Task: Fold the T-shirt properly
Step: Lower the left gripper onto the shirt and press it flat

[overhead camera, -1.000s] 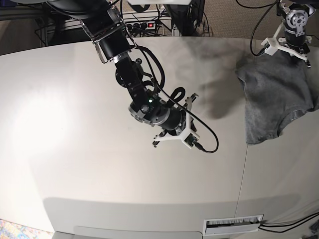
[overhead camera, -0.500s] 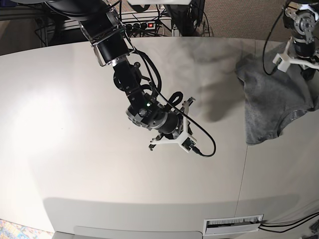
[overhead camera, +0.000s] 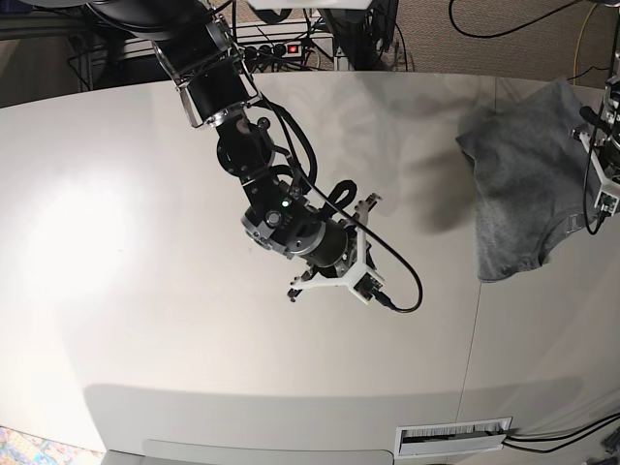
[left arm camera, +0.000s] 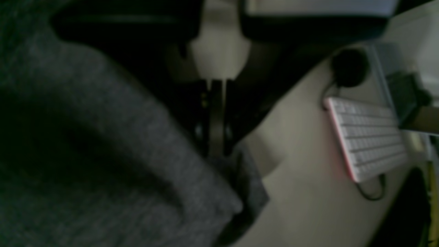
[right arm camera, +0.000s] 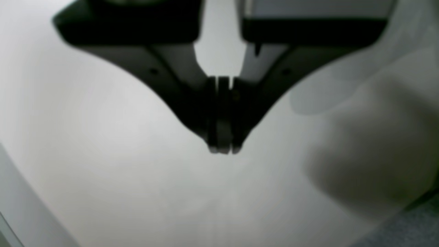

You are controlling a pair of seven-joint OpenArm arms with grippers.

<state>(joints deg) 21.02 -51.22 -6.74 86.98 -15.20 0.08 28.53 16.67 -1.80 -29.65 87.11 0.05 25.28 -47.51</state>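
The heather-grey T-shirt (overhead camera: 518,184) lies crumpled at the table's far right, its upper right part lying toward the view's edge. My left gripper (overhead camera: 599,136) is at that edge. In the left wrist view the left gripper (left arm camera: 216,152) is shut and empty above the T-shirt (left arm camera: 113,154), which fills the left of that view. My right gripper (overhead camera: 368,205) hangs over the bare middle of the table, well left of the shirt. In the right wrist view the right gripper (right arm camera: 222,149) is shut and holds nothing, well above the tabletop.
The white table (overhead camera: 145,242) has a seam (overhead camera: 472,329) running down below the shirt and a slotted vent (overhead camera: 453,437) at the front edge. A power strip and cables (overhead camera: 276,48) lie behind the table. A white keyboard (left arm camera: 370,137) shows in the left wrist view.
My left arm has moved right and toward the front, passing over the shirt, which stays in place. My right arm has shifted slightly left, still shut.
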